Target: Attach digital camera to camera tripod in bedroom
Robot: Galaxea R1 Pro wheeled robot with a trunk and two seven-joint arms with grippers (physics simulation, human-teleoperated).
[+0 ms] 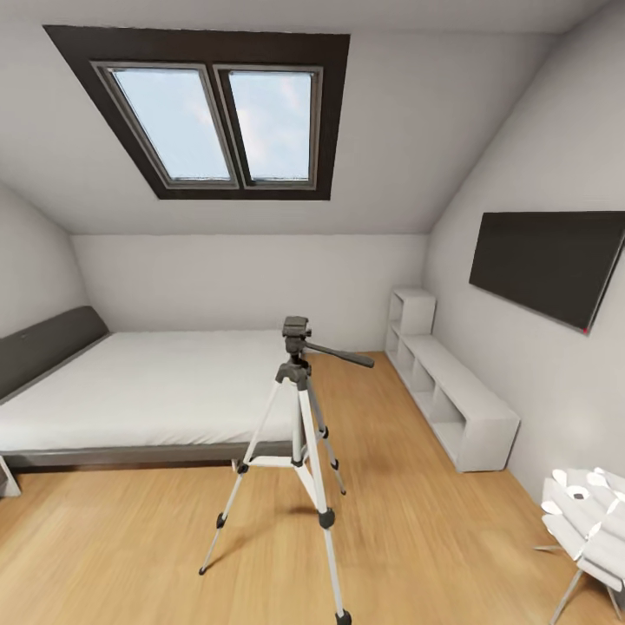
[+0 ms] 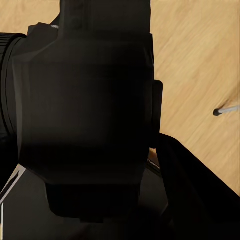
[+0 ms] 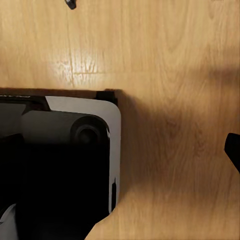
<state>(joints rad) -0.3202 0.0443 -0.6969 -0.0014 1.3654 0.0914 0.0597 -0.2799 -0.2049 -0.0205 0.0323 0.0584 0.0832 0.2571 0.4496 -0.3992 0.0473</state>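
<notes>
The camera tripod (image 1: 301,408) stands on the wood floor in the middle of the bedroom, silver legs spread, its dark head (image 1: 296,330) bare and the pan handle (image 1: 343,353) pointing right. In the left wrist view the black digital camera (image 2: 85,100) sits very close, lens bulge (image 2: 6,85) to one side. My left gripper is shut on it, with a dark finger (image 2: 195,190) beside the body. One tripod foot (image 2: 218,112) shows on the floor beyond. In the right wrist view a dark fingertip (image 3: 233,150) sits at the edge over bare floor, holding nothing.
A grey bed (image 1: 130,391) with a white mattress lies left of the tripod. A white low shelf unit (image 1: 451,399) runs along the right wall under a black screen (image 1: 551,265). A white chair (image 1: 590,521) stands at the near right. My own base (image 3: 60,170) is below the right wrist.
</notes>
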